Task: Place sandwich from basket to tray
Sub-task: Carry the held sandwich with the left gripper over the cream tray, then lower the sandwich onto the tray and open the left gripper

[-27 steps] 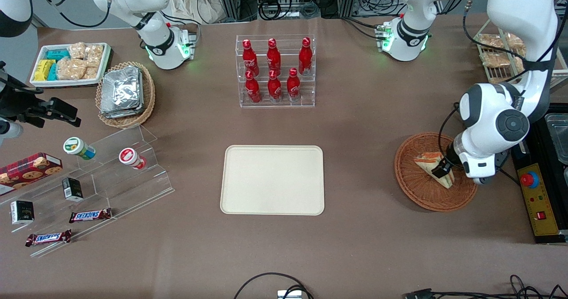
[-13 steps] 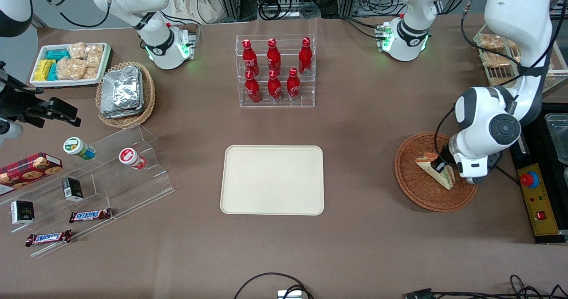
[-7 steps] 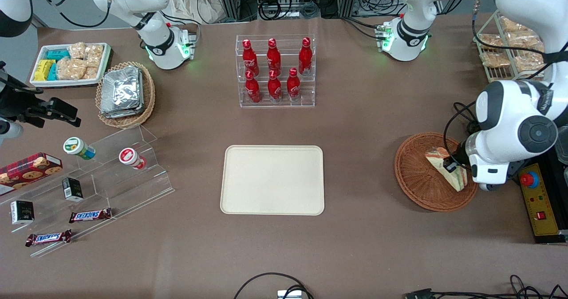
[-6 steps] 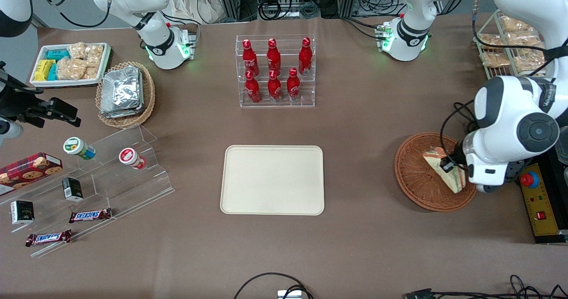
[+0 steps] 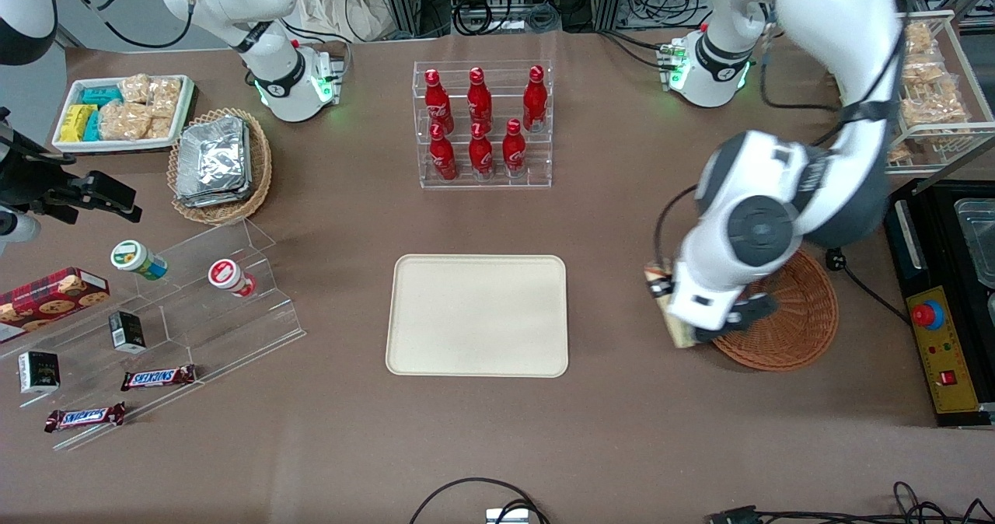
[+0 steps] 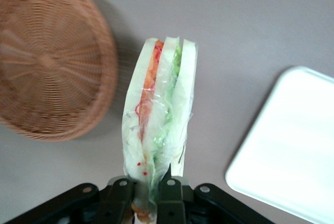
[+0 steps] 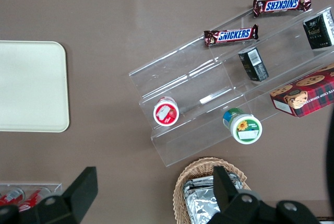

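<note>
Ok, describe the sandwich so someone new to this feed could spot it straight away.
Find the round reddish-brown wicker basket toward the working arm's end of the table. Between it and the cream tray, the end effector holds the sandwich clear of the basket, above bare table. It is a clear-wrapped wedge of pale bread with orange-red and green filling, unlike the silver foil packets in the tan basket.
</note>
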### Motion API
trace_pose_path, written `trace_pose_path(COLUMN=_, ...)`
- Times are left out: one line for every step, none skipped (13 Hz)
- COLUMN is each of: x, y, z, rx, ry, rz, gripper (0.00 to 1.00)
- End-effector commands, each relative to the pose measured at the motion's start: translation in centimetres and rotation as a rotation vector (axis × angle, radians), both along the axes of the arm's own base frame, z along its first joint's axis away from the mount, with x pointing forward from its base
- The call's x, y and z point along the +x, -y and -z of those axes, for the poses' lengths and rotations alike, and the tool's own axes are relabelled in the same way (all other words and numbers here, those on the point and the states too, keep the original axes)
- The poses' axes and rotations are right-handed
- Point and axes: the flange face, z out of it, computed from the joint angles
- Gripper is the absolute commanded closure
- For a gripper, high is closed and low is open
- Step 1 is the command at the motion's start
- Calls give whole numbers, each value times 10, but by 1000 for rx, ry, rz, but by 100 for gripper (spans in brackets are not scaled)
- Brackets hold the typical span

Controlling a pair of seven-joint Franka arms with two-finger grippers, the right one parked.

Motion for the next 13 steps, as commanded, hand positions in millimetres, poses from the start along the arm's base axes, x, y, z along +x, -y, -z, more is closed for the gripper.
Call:
trace_pose_path(x=11, y=77, z=26, rx=-32, ry=17, rz=87, gripper=100)
trace_pose_path(x=10, y=97, z=40, rx=-45, ry=20, rz=110, gripper=100)
trace_pose_path(x=8, y=112, z=53, rx=-63, ry=33, rz=127, gripper=100)
trace_pose_path(x=2, y=126, z=67, rx=-72, ry=36, rz=146, gripper=100)
trace_pose_path(x=-4, y=140, z=81, rx=-83, ry=35, rz=165, gripper=100)
trace_pose_path(x=-5, y=143, z=89, rx=-88, ry=31, rz=182, gripper=100)
trace_pose_path(x=-10, y=150, z=98, rx=-93, ry=17, rz=245, gripper=100)
trace_pose_path(x=-13, y=155, z=106, rx=-98, ry=12, rz=281, gripper=100)
trace_pose_path(x=-13, y=159, z=117, rx=-106, ry=20, rz=286, gripper=100)
trace_pose_path(x=-17, y=169, z=125, rx=-116, ry=34, rz=297, gripper=100)
trace_pose_path(x=-19, y=172, z=136, rx=-111, ry=34, rz=303, gripper=100)
trace_pose_path(x=-19, y=172, z=139, rx=-108, ry=31, rz=306, gripper=100)
trace_pose_path(x=-19, y=170, z=139, rx=-105, ry=29, rz=306, gripper=68)
